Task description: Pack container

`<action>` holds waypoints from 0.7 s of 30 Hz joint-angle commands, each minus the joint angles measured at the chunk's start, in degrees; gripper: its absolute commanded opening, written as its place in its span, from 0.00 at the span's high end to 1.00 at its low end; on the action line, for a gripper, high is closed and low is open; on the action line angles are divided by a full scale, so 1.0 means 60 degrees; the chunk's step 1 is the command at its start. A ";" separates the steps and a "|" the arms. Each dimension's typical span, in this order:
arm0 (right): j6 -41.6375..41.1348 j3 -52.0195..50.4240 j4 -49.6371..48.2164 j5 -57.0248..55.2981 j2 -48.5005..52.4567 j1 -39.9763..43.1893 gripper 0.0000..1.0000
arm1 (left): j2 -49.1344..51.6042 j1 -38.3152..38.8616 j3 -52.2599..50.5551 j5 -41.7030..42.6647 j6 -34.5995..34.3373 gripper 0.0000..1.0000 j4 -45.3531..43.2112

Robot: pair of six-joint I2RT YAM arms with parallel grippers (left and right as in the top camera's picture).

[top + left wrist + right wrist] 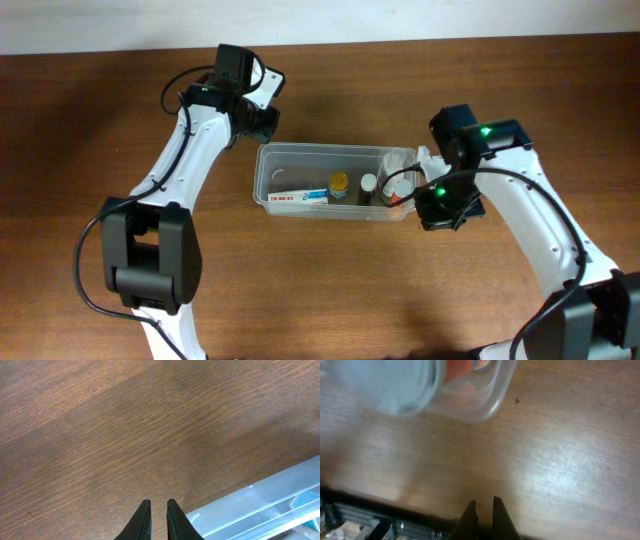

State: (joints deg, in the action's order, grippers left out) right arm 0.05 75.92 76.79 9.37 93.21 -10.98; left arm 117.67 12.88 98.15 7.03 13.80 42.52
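Left gripper [158,502] near clear, round-cornered, rimmed container [260,499].

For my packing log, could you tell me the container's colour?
The container is clear, colourless plastic; overhead view shows best.

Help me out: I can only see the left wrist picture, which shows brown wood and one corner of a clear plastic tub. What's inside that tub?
Observer: From overhead, the clear rectangular plastic tub holds a white carton with a red stripe, lying along the wall nearer the robot.
Operator: Anything else in there?
Observer: Beside the carton stand a yellow-capped bottle and a white-capped bottle.
Operator: Where's the other arm?
Observer: The right hand hovers just off the tub's right end, over the bare wooden table, fingers together and holding nothing.
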 commanded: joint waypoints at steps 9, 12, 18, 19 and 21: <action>-0.0189 -0.1475 -0.1807 -0.0015 0.0029 -0.0106 0.96 | 0.0106 0.0211 0.0124 0.0193 -0.0120 0.87 0.0058; -0.0189 -0.1475 -0.1887 -0.0015 0.0029 -0.0106 0.96 | 0.0106 0.0211 0.0124 0.0193 -0.0120 0.87 0.0197; -0.0419 -0.1475 -0.2273 -0.0011 0.0029 -0.0106 0.96 | 0.0106 0.0211 0.0076 0.0193 -0.0120 0.87 0.0583; -0.0419 -0.1475 -0.2357 -0.0011 0.0029 -0.0106 0.95 | 0.0106 0.0211 0.0066 0.0193 -0.0120 0.87 0.0648; -0.0437 -0.1475 -0.2532 -0.0015 0.0029 -0.0106 0.95 | 0.0106 0.0211 0.0058 0.0193 -0.0120 0.87 0.0812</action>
State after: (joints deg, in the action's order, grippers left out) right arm -1.56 67.37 62.50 9.37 93.30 -10.98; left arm 117.69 14.24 98.15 7.14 13.69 46.50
